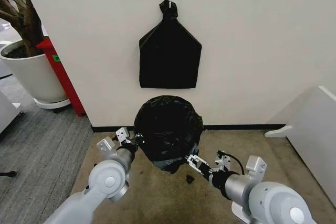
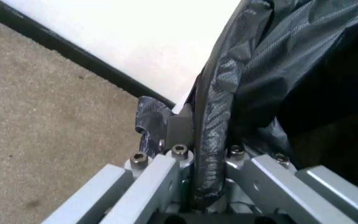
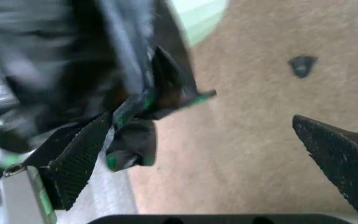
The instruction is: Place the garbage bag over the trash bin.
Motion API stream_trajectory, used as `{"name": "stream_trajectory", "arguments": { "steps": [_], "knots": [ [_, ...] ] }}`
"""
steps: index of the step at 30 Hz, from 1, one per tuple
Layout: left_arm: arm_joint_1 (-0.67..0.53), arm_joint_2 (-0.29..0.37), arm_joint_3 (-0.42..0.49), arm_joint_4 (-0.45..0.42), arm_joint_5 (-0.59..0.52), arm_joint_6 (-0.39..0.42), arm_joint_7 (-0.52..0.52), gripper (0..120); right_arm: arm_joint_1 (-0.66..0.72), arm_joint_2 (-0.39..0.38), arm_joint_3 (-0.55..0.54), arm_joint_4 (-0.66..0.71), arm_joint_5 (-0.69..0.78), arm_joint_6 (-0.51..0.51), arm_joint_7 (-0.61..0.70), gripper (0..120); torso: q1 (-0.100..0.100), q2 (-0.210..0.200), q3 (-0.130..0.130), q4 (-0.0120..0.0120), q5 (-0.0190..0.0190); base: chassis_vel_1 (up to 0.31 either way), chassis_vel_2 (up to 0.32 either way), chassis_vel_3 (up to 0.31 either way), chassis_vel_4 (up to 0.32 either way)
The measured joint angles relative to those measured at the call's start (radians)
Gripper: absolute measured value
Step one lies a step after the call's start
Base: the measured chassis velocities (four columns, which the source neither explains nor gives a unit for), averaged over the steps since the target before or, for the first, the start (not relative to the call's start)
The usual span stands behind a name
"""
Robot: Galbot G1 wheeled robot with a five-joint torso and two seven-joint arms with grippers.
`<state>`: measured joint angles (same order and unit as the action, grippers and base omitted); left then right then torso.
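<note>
Bare tan carpet (image 1: pixel 157 198) lies open in the near middle, between the two arms. The garbage bag (image 1: pixel 168 129) bulges over the trash bin (image 3: pixel 199 18) at the centre, blocking the way to the far wall (image 1: pixel 252 51). The left pincer (image 1: pixel 126 139) is clamped on the bag's left edge; the right pincer (image 1: pixel 192 162), spread wide, sits at its near right edge. A white panel (image 1: pixel 315 135) closes the right side; a red stand (image 1: pixel 60 74) and plant pot (image 1: pixel 29 74) crowd the far left.

text: none legible | red cabinet (image 1: pixel 60 74): small green sticker, maybe a label, too small to read
</note>
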<state>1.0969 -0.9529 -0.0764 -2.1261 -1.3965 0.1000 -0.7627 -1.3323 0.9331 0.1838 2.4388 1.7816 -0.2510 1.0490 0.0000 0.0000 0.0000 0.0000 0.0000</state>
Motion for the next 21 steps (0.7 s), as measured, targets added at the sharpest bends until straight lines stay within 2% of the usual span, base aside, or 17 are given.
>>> {"name": "stream_trajectory", "arguments": {
  "steps": [10,14,19,21],
  "knots": [
    [-0.012,-0.007,-0.002,-0.021,-0.070,0.006,-0.035,0,0.013,0.029,0.000,-0.140,-0.108,-0.035,-0.027,100,0.000,0.000,0.000,0.0002,0.0002,0.000,0.000,0.000,0.000],
    [-0.025,-0.013,-0.009,-0.019,-0.108,0.006,-0.051,0,-0.018,0.015,0.021,-0.124,-0.137,-0.072,-0.047,100,0.000,0.000,0.000,0.0003,0.0002,0.000,0.000,0.000,0.000],
    [-0.080,-0.026,-0.028,-0.011,-0.305,0.009,-0.116,0,-0.132,-0.023,0.035,-0.062,-0.358,-0.132,-0.231,100,0.000,0.000,0.000,-0.0004,-0.0002,0.000,0.000,0.000,0.000],
    [-0.083,-0.026,-0.029,-0.011,-0.318,0.010,-0.120,0,-0.134,-0.023,0.032,-0.062,-0.370,-0.132,-0.240,100,0.000,0.000,0.000,-0.0004,0.0000,0.000,0.000,0.000,0.000]
  ]
}}
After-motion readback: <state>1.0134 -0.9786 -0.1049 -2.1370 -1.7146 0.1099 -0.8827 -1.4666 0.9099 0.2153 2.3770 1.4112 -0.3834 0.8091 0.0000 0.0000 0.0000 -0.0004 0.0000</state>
